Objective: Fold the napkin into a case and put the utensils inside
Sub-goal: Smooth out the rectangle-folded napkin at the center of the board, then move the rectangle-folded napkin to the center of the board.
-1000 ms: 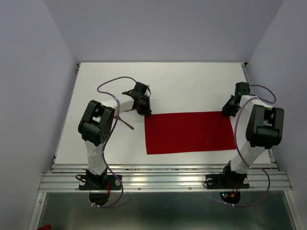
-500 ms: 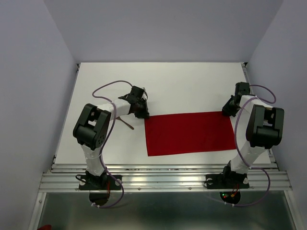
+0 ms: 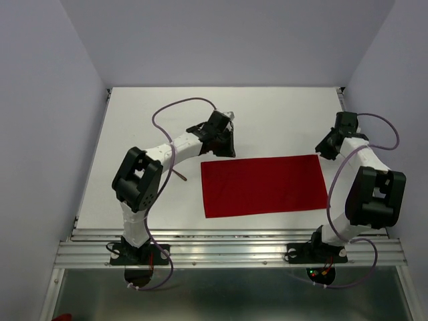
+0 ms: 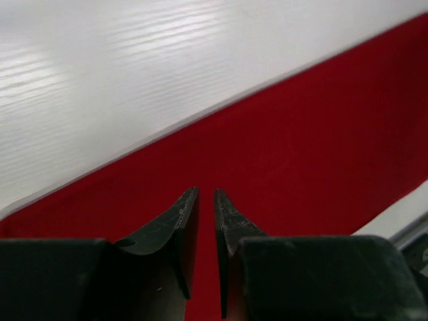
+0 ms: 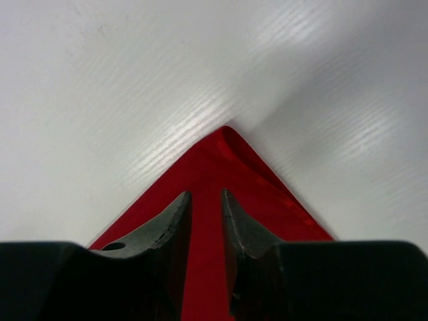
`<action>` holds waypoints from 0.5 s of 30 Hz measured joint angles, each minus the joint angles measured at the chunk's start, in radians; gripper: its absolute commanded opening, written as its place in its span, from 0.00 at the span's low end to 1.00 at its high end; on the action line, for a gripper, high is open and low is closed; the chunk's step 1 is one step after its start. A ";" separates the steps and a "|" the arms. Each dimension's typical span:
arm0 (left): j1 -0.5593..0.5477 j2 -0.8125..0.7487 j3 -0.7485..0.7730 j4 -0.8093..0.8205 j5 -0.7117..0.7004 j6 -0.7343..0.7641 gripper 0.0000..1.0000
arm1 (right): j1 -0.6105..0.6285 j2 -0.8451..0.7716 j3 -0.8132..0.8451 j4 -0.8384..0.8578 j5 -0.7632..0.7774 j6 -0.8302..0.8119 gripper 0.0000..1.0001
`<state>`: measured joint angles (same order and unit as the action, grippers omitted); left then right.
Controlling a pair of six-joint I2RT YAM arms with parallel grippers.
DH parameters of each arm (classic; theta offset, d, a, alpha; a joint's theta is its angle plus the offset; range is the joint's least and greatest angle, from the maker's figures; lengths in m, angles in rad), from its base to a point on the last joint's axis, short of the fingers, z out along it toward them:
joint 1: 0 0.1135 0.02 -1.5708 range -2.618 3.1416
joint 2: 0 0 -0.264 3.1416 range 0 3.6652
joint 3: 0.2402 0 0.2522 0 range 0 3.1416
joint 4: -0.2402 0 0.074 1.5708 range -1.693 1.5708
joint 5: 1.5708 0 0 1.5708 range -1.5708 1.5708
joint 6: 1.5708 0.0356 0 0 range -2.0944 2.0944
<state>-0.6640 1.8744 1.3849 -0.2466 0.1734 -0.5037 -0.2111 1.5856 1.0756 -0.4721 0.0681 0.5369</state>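
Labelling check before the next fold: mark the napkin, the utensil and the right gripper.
napkin [image 3: 263, 185], top view, middle of the cloth.
utensil [image 3: 179, 176], top view, its visible brown stretch.
right gripper [image 5: 205, 195], right wrist view, midway between fingertips.

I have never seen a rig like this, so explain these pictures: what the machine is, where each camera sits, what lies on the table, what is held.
These are two robot arms bolted at the near edge of a white table. The wide picture looks down from above and behind them. The other two come from wrist cameras, so each shows its own pincer's dark fingers at the bottom. A red napkin lies flat between the arms as a rectangle. A thin brown utensil peeks out beside the left arm. The left pincer hangs over the napkin's far edge, the right pincer over its far right corner. Both stand slightly open and hold nothing.
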 measured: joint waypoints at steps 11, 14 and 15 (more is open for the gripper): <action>-0.068 0.131 0.006 0.047 0.119 -0.013 0.27 | -0.001 -0.027 -0.176 -0.038 0.012 0.033 0.27; -0.049 0.139 -0.036 0.065 0.134 -0.013 0.27 | -0.002 -0.043 -0.233 -0.034 0.002 0.036 0.26; -0.042 0.140 -0.051 0.067 0.137 -0.014 0.27 | -0.004 -0.057 -0.243 -0.029 -0.005 0.036 0.26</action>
<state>-0.7059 2.0148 1.3342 -0.1795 0.3099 -0.5175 -0.2153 1.5284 0.8322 -0.5007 0.0635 0.5728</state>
